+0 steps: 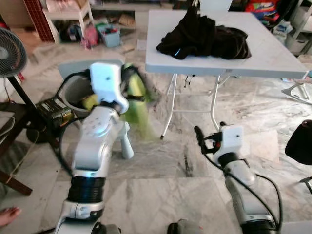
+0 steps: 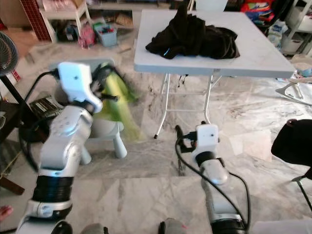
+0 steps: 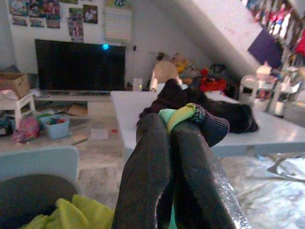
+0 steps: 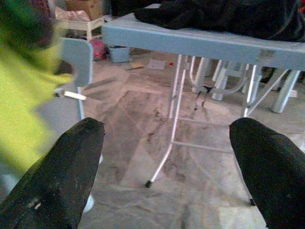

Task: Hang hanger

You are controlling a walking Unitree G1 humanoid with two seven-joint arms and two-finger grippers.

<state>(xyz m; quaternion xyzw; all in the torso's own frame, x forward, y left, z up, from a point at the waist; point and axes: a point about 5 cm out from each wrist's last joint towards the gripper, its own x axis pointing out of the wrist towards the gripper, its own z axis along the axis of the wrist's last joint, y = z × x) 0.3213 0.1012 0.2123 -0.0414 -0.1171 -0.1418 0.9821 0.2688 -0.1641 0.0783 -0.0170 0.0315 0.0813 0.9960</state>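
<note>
left gripper: fingers pinched on yellow-green garment, raised over grey chair | hanger: cannot be made out | right gripper: fingers wide, empty, low by white table | advice: keep pinch firm, lift slowly so cloth clears chair | writing: none readable

The right gripper is seen with its 2 black fingers spread wide apart, nothing held between them. Beyond them a marble floor is shown, with a grey folding table on thin white metal legs. A dark garment is heaped on the tabletop. At one edge a blurred yellow-green cloth is seen beside a pale grey chair back.
</note>
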